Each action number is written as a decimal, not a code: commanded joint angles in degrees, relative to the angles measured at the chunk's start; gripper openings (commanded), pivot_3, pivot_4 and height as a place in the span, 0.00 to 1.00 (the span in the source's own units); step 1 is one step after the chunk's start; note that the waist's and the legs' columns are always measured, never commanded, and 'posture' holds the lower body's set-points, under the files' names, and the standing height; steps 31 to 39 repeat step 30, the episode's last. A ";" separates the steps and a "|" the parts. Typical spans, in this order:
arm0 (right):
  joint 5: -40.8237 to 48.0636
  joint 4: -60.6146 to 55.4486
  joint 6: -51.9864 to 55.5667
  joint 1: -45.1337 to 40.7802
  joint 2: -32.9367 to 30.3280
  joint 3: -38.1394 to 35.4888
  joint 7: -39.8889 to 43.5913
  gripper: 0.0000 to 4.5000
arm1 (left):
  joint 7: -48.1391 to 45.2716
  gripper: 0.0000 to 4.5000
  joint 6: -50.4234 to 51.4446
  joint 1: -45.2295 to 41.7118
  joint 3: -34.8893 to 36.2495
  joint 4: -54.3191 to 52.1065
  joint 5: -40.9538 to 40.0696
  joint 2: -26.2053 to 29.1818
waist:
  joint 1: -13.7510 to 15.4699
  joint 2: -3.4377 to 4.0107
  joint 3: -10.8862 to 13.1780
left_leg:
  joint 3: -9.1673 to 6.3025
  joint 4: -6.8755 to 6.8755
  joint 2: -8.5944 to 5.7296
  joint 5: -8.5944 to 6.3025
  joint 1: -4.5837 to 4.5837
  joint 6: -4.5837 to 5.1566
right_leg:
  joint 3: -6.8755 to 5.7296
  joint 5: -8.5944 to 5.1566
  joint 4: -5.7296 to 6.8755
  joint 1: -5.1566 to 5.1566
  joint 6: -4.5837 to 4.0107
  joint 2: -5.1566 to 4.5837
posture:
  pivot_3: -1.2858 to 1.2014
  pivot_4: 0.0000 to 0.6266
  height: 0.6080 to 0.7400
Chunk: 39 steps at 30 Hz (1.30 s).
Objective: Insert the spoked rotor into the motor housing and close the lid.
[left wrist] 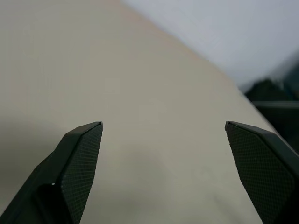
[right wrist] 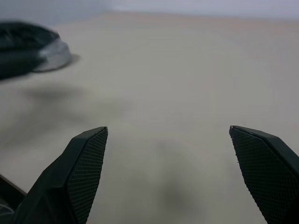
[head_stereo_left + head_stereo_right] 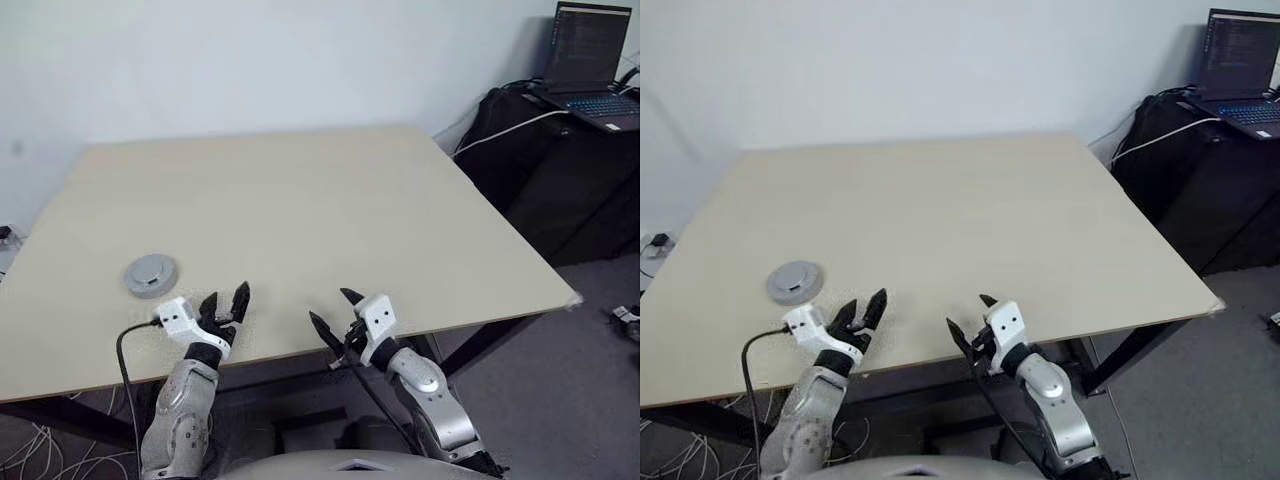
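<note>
Closed motor housing: lying flat on the table [image 3: 300,210], near the front edge, at about 10 o'clock from the left gripper [image 3: 224,302] and just beside it. Left gripper: jaws wide apart, empty, over the table's front edge. Right gripper [image 3: 334,312]: jaws likewise spread, empty, at 3 o'clock from the left one.

The closed motor housing lies on the desk [image 3: 330,210] near its front left; a laptop [image 3: 590,65] stands far right, behind.
</note>
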 commanded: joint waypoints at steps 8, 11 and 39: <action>-1.09 -2.08 -6.44 3.16 0.07 -2.90 -2.90 1.00 | -4.09 0.99 -21.68 -1.66 -2.05 9.04 14.20 1.48 | 0.06 0.07 0.06 | -0.03 -0.02 -0.02 -0.04 -0.03 0.01 | -0.05 -0.12 -0.01 0.00 0.05 -0.04 | 0.52 0.00 1.00; -0.45 -2.00 -8.15 3.82 0.78 -3.55 -3.34 1.00 | -3.47 0.99 -25.34 -1.03 -2.70 10.67 17.73 1.92 | 0.06 0.07 0.07 | -0.04 -0.01 -0.02 -0.05 -0.02 0.01 | -0.06 -0.12 0.00 0.01 0.06 -0.05 | 0.52 0.00 1.00; -2.60 -0.96 -11.87 5.23 3.82 -5.63 -9.22 1.00 | -4.05 0.99 -23.12 1.94 -5.68 5.95 17.35 0.99 | 0.04 0.14 0.24 | -0.09 -0.02 0.03 -0.05 -0.03 0.01 | -0.10 -0.13 0.00 0.01 0.07 -0.09 | 0.52 0.00 1.00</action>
